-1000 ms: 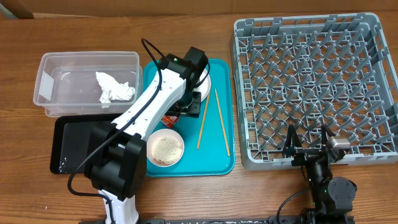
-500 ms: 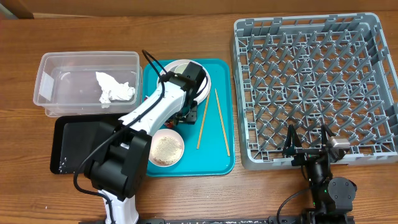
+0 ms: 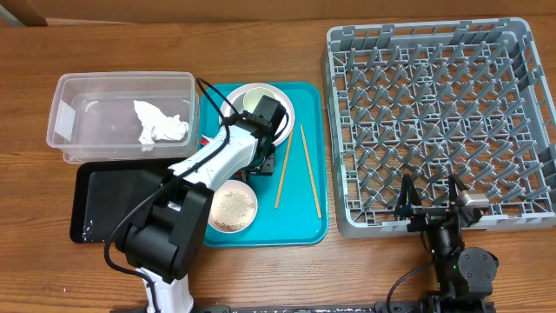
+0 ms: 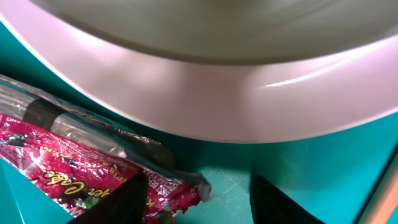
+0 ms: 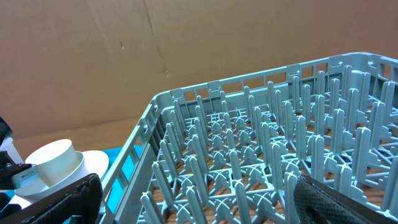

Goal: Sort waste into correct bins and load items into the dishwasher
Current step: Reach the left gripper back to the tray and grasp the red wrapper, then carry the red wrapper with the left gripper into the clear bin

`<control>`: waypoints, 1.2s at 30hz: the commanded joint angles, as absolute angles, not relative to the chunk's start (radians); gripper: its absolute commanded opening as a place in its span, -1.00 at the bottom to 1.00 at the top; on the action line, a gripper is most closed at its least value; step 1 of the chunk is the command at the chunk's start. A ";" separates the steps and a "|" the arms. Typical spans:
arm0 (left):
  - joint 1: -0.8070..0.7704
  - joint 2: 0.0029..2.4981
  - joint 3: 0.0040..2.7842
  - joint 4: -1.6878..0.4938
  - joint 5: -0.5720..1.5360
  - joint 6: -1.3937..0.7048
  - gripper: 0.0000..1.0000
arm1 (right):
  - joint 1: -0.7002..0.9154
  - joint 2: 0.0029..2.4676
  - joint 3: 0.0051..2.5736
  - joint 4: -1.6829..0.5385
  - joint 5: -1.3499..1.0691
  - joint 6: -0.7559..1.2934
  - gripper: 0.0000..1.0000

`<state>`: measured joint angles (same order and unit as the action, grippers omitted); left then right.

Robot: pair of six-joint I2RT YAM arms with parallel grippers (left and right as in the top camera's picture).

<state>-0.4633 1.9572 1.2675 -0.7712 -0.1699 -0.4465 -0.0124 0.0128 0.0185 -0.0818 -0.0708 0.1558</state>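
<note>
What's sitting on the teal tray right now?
Visible: a plate with a cup on it, two chopsticks, a bowl of rice and a red wrapper by the plate's rim. The left arm covers the tray's middle, so anything under it is hidden.

The left arm (image 3: pixel 204 165), white with a black base joint, reaches forward and to the right. Its wrist (image 3: pixel 265 113) is bent over, so the left pincer (image 4: pixel 199 208) points steeply down. The two dark fingers (image 4: pixel 121 204) stand apart with a clear gap between them, clamped on nothing. The right arm (image 3: pixel 460 261) sits folded low and close to its base. The right pincer (image 3: pixel 429 207) points forward, roughly level, its jaws spread wide and empty.
</note>
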 commanded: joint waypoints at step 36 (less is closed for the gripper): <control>-0.439 1.707 1.685 -1.131 -0.176 -0.290 -0.92 | -0.013 0.003 0.008 -0.077 -0.069 0.149 1.00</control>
